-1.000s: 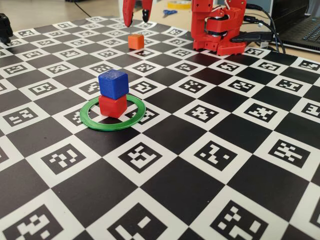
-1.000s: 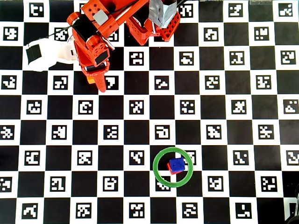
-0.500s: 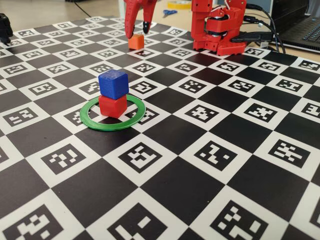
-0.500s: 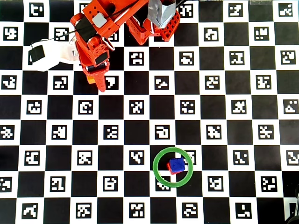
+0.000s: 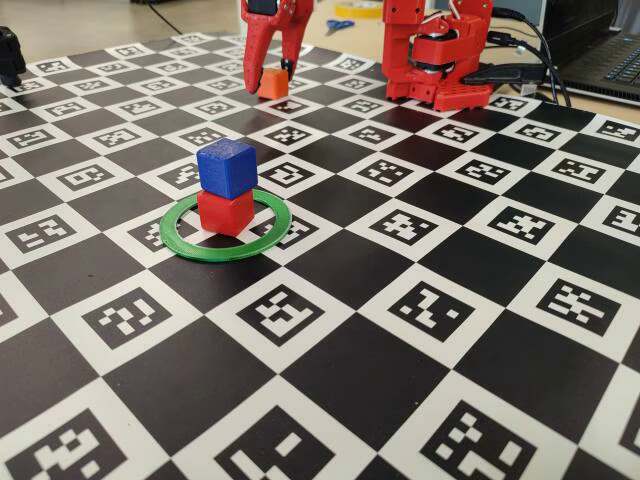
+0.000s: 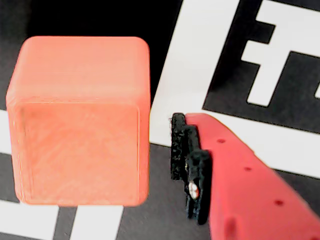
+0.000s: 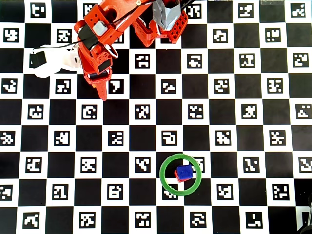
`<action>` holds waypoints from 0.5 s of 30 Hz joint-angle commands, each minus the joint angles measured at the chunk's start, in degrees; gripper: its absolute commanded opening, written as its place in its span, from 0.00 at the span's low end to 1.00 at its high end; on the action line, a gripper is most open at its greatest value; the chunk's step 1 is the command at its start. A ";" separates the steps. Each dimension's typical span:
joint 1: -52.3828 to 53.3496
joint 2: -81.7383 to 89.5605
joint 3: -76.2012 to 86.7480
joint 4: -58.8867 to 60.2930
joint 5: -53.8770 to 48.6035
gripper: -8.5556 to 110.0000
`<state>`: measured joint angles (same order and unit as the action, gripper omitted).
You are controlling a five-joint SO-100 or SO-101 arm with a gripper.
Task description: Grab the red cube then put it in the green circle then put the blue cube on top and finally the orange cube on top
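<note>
The blue cube sits on the red cube inside the green circle; from overhead the blue cube covers most of the red cube within the green circle. At the far side of the board the orange cube rests on the surface, with my red gripper open and lowered around it. In the wrist view the orange cube fills the left, and a gap separates it from the black pad of one finger; the other finger is out of frame. From overhead my gripper hides the orange cube.
The arm's red base stands at the back of the checkered marker board. A laptop and cables lie behind it on the right, with scissors beyond. A white part with a black square sticks out beside the arm.
My gripper has come down from above the orange cube until its fingers straddle it. The cubes and the ring have not moved.
</note>
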<state>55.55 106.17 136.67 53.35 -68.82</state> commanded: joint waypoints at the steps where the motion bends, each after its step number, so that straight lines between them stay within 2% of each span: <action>1: 0.44 0.09 -0.44 -1.76 0.18 0.44; 9: 0.35 -0.26 -0.18 -2.81 0.70 0.41; 15: -0.09 -0.26 0.00 -2.55 0.62 0.33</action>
<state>55.55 105.64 137.02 51.15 -68.47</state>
